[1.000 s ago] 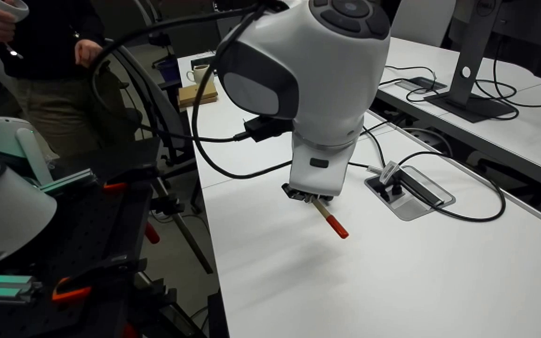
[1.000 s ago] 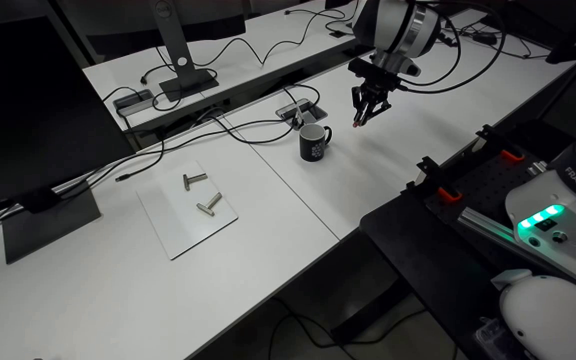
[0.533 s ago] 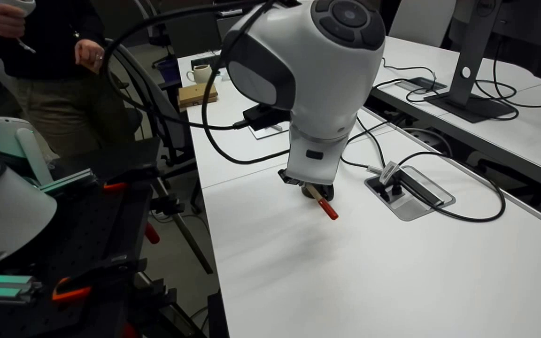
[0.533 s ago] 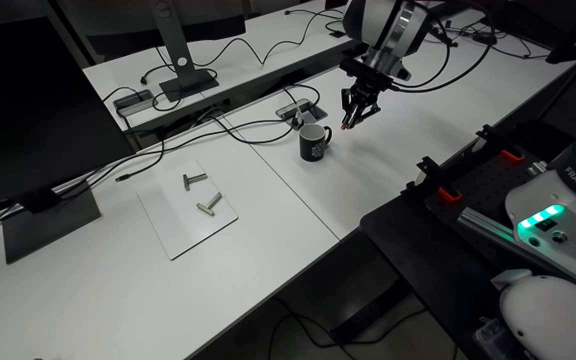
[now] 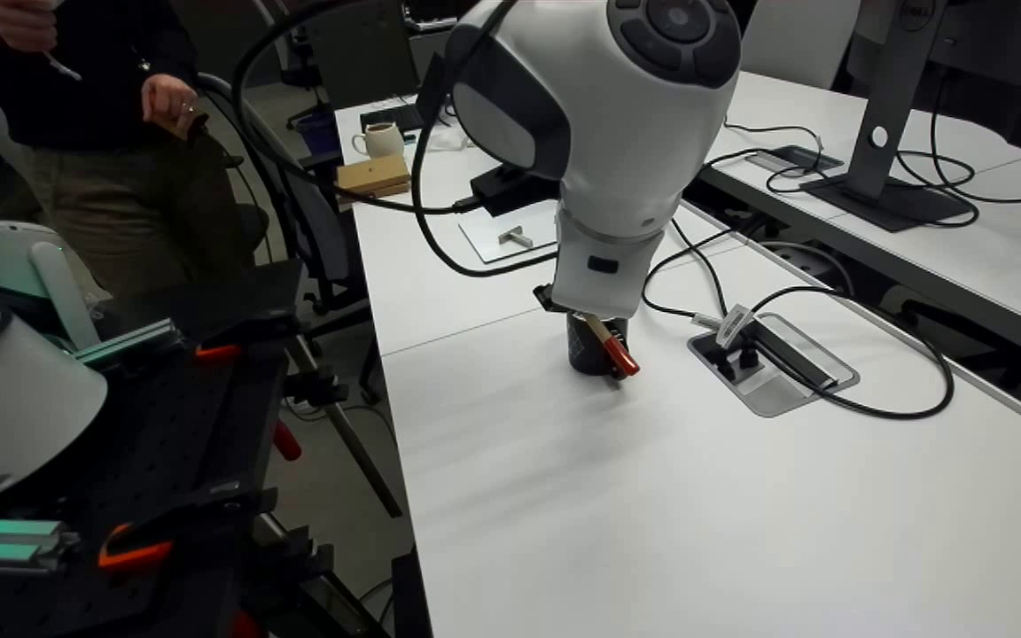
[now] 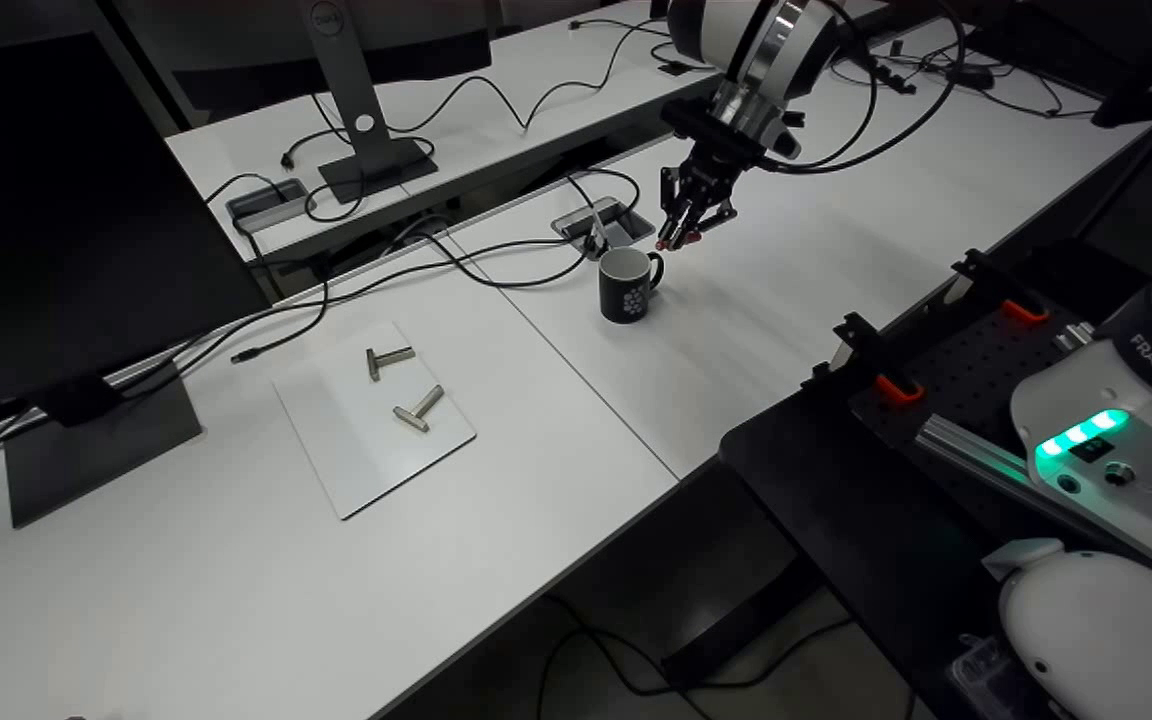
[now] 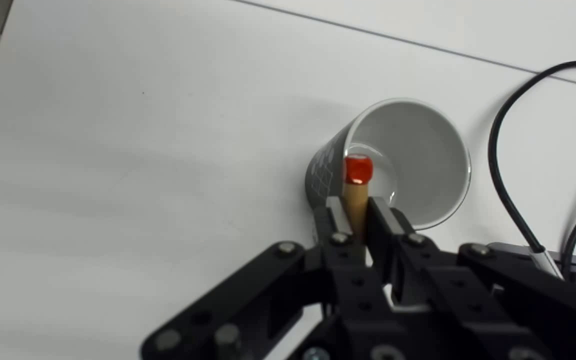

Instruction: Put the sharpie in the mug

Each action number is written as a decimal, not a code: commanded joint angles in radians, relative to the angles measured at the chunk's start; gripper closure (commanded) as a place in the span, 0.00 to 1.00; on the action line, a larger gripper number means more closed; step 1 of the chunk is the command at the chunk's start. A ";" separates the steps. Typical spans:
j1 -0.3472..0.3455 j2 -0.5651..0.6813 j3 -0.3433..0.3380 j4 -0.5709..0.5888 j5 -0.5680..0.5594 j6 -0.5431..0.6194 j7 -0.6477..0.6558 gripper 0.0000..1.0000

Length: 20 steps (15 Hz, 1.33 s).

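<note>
sharpie (image 7: 356, 192) nears mug (image 6: 624, 296)

my fingers (image 7: 387, 217), closed on its tan barrel, have brought the tilted sharpie closer; in the wrist view its red end overlaps the mug's rim. insertion, i judge, still awaits alignment.

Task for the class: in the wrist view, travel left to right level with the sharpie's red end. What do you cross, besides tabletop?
The mug's patterned outside, sharpie's red end, mug's pale inside, black cable.
</note>
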State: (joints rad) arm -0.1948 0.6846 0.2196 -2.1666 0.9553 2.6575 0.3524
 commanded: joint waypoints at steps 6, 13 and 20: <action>0.055 -0.054 -0.059 0.032 0.135 -0.242 -0.109 0.96; 0.098 -0.044 -0.140 0.050 0.170 -0.421 -0.151 0.85; 0.116 -0.036 -0.161 0.054 0.172 -0.442 -0.155 0.96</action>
State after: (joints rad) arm -0.1182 0.6447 0.0947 -2.1201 1.1030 2.2450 0.2049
